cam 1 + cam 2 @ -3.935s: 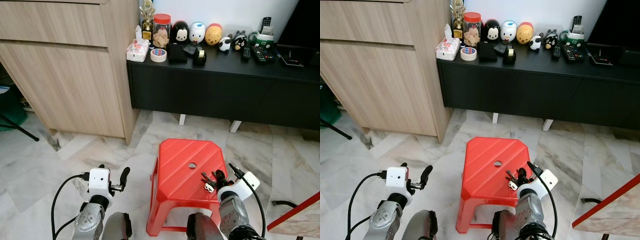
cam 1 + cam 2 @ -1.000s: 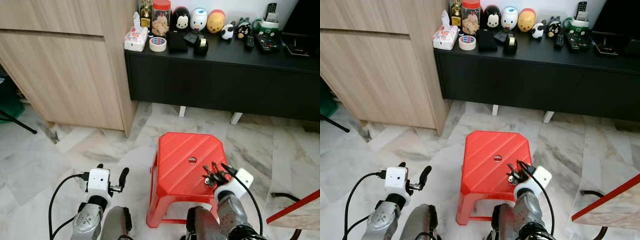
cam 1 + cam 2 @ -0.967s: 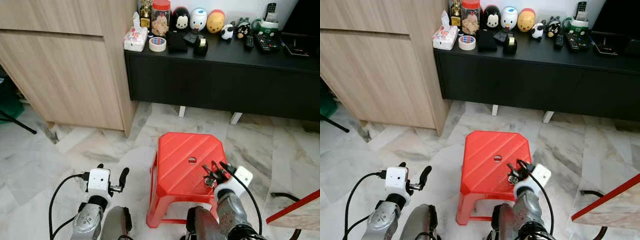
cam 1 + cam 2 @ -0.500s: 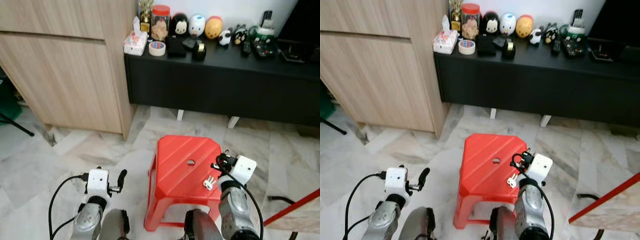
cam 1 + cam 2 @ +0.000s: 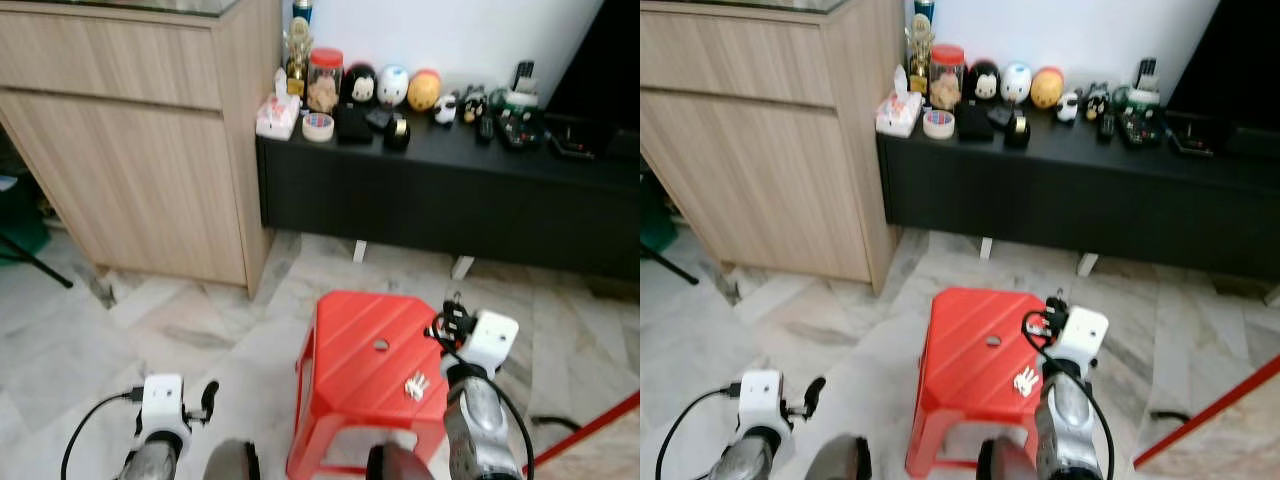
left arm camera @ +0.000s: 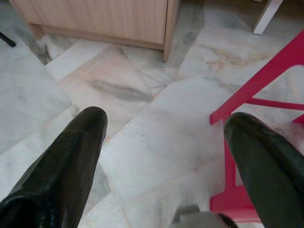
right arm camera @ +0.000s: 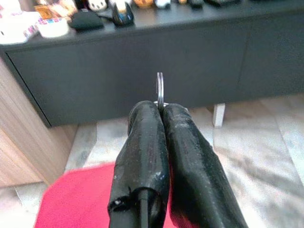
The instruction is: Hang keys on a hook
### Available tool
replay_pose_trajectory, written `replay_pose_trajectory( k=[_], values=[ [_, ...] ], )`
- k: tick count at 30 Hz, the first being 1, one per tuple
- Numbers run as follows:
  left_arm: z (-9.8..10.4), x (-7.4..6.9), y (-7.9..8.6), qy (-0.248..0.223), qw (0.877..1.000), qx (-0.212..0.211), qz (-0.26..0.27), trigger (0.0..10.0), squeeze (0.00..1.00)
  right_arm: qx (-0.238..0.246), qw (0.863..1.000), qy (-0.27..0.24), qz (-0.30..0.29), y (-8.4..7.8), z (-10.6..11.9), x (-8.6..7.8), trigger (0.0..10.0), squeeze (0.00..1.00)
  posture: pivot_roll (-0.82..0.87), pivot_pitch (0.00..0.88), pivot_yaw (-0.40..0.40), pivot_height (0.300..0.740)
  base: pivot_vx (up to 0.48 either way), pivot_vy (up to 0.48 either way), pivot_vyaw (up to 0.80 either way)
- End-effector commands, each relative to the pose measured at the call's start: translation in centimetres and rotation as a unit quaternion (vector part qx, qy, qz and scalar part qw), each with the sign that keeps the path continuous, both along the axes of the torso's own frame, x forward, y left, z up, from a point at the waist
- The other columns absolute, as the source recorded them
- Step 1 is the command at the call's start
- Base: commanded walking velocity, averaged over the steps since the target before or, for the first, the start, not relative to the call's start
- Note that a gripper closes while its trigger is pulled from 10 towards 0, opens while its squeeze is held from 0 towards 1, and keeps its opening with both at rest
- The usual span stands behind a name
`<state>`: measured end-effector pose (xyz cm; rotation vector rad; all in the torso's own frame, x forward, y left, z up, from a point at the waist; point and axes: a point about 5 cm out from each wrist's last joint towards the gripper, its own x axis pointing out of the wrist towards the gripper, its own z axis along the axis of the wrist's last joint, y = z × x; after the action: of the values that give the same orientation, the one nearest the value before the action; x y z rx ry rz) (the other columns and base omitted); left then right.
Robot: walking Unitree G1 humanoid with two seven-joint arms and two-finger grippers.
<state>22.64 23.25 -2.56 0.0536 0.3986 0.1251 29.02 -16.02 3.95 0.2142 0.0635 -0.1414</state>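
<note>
My right gripper (image 5: 447, 324) hovers above the right side of a red plastic stool (image 5: 362, 372). In the right wrist view its fingers (image 7: 147, 137) are pressed shut on a thin metal key ring (image 7: 160, 89) that sticks up past the tips. A small bunch of keys (image 5: 415, 385) lies below the gripper, on the stool's top. My left gripper (image 6: 166, 118) hangs low at the left with its two black fingers wide apart, holding nothing, over marble floor beside the stool's leg (image 6: 259, 80).
A low black console (image 5: 450, 190) stands behind the stool, carrying toy figures (image 5: 393, 85), a jar, a tape roll (image 5: 318, 126) and remotes. A tall wooden cabinet (image 5: 140, 150) fills the left. A red-edged board (image 5: 600, 430) juts in at the lower right.
My right gripper has lifted off the stool's top, where the keys still lie. The head view has tilted upward, and the left arm sits lower in it.
</note>
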Motion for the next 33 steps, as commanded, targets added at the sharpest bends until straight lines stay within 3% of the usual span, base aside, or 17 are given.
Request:
replay_pose_trajectory(
  k=[1, 6, 17, 25, 33],
  values=[
    [-0.4, -0.3, -0.2, 0.012, 1.000, 0.003, -0.001, 10.0, 0.00, -0.013, 1.000, -0.012, 0.006, -0.1, 0.6, 0.3, 10.0, 0.00, 0.09, 0.000, -0.093, 0.709, 0.000, 0.000, 0.00],
    [-1.2, -1.0, 0.0, 0.038, 0.999, 0.005, 0.003, 10.0, 0.00, 0.002, 1.000, -0.006, -0.006, -0.3, 0.5, 0.1, 10.0, 0.00, 0.09, 0.000, -0.090, 0.739, 0.000, 0.000, 0.00],
    [-2.8, -3.0, 0.3, 0.094, 0.995, 0.012, 0.008, 10.0, 0.00, -0.011, 1.000, 0.023, 0.005, 0.1, -0.7, -0.8, 10.0, 0.00, 0.09, 0.000, -0.094, 0.740, 0.000, 0.000, 0.00],
    [-4.9, -6.3, 0.6, 0.184, 0.983, 0.003, 0.029, 10.0, 0.00, -0.012, 1.000, 0.026, 0.008, 0.5, -0.7, -0.6, 10.0, 0.00, 0.08, 0.000, -0.084, 0.740, 0.000, 0.000, 0.00],
    [-5.3, -6.9, 0.6, 0.197, 0.980, -0.006, 0.035, 10.0, 0.00, -0.013, 1.000, 0.021, 0.011, 0.7, -0.3, -0.2, 10.0, 0.00, 0.08, 0.000, -0.083, 0.740, 0.000, 0.000, 0.00]
  ],
)
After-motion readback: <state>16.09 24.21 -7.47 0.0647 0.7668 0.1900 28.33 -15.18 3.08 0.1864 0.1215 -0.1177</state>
